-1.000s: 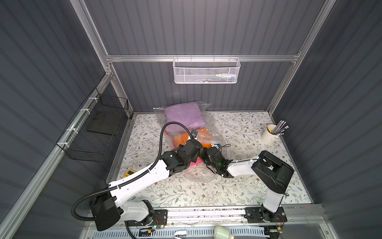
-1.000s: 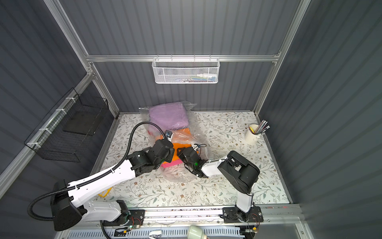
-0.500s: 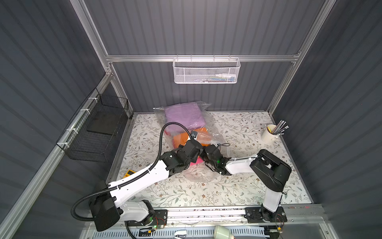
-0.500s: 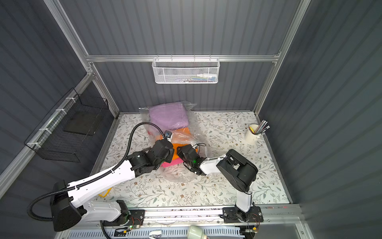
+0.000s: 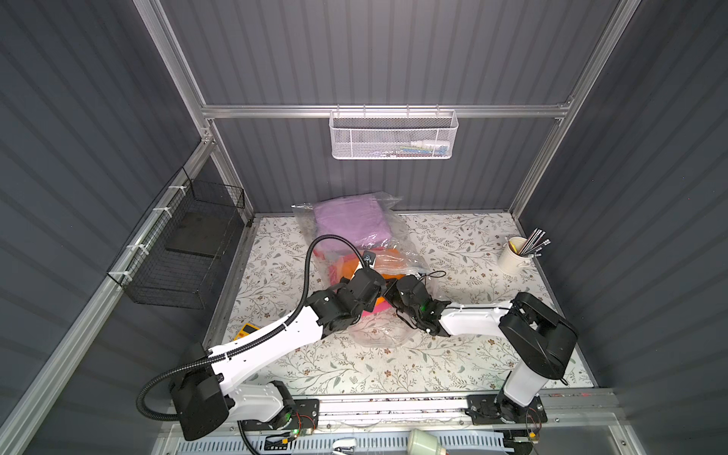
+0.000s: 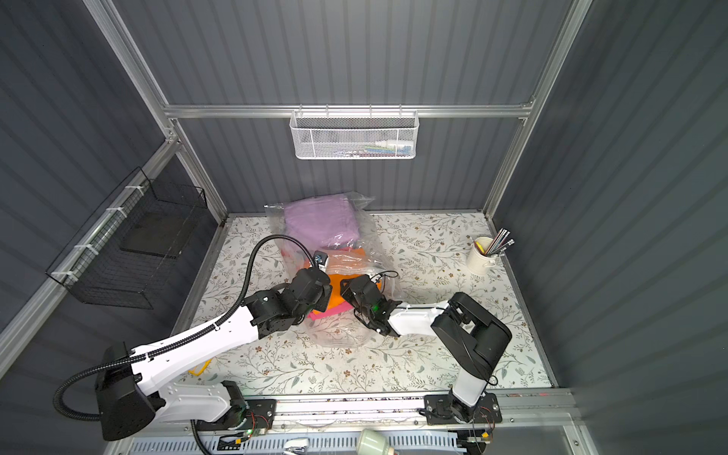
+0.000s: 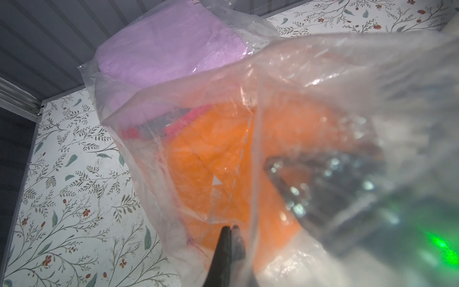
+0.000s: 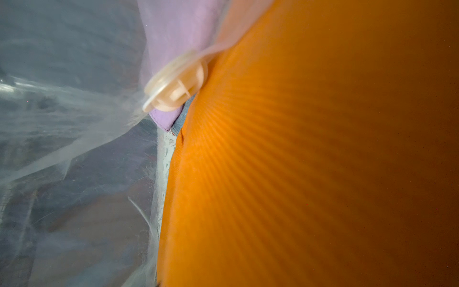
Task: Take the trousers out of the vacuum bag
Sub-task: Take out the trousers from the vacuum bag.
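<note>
The vacuum bag (image 5: 378,335) lies on the table (image 5: 453,354) from the centre toward 12 o'clock. Inside it the lilac trousers (image 5: 348,220) are at the far end. The orange trousers (image 5: 348,268) are nearer the centre, with the pink trousers (image 5: 372,313) just at their 6 o'clock.

The left arm stretches in high from 7 o'clock. The left gripper (image 7: 229,232) is clenched on the bag's film.

The right arm comes from 4 o'clock, with the elbow raised and the forearm level. The right gripper (image 5: 394,293) is pushed into the bag against the orange cloth, and I cannot tell how its jaws stand.
</note>
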`<move>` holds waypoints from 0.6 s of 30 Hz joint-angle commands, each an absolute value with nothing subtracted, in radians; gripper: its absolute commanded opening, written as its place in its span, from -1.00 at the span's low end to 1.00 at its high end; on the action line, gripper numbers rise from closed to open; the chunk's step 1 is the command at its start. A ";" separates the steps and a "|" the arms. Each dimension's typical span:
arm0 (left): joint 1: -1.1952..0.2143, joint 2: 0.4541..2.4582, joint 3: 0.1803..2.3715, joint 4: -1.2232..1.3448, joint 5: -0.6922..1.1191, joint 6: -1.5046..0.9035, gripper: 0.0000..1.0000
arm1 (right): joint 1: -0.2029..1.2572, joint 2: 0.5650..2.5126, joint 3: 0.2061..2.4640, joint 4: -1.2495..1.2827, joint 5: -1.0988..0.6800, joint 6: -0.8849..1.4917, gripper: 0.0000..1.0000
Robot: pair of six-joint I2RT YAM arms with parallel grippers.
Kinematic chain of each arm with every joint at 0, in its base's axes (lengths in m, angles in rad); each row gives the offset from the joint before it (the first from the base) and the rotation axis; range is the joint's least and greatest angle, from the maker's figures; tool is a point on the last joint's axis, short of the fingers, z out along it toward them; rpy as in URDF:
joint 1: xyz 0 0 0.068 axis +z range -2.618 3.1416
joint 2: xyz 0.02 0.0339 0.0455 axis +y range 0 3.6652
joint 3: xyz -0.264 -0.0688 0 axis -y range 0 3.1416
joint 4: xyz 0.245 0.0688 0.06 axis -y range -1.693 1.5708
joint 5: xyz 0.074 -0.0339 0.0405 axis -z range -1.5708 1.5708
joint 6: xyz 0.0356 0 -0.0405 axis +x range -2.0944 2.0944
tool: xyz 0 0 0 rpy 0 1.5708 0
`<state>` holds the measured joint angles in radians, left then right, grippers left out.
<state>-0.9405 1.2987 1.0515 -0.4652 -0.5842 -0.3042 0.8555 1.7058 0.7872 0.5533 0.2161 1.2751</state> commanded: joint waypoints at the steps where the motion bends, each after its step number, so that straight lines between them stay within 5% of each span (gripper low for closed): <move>1: -0.929 1.309 1.045 -0.456 -0.619 -0.324 -1.00 | 0.861 1.628 0.766 0.601 0.215 1.254 -1.00; 18: -0.905 1.386 1.042 -0.395 -0.589 -0.308 -1.00 | 0.958 1.296 0.713 0.320 0.289 1.184 -1.00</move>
<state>-0.9207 1.3678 1.0515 -0.4145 -0.5827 -0.3073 0.9360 1.4063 0.6853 0.3412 0.2520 1.2366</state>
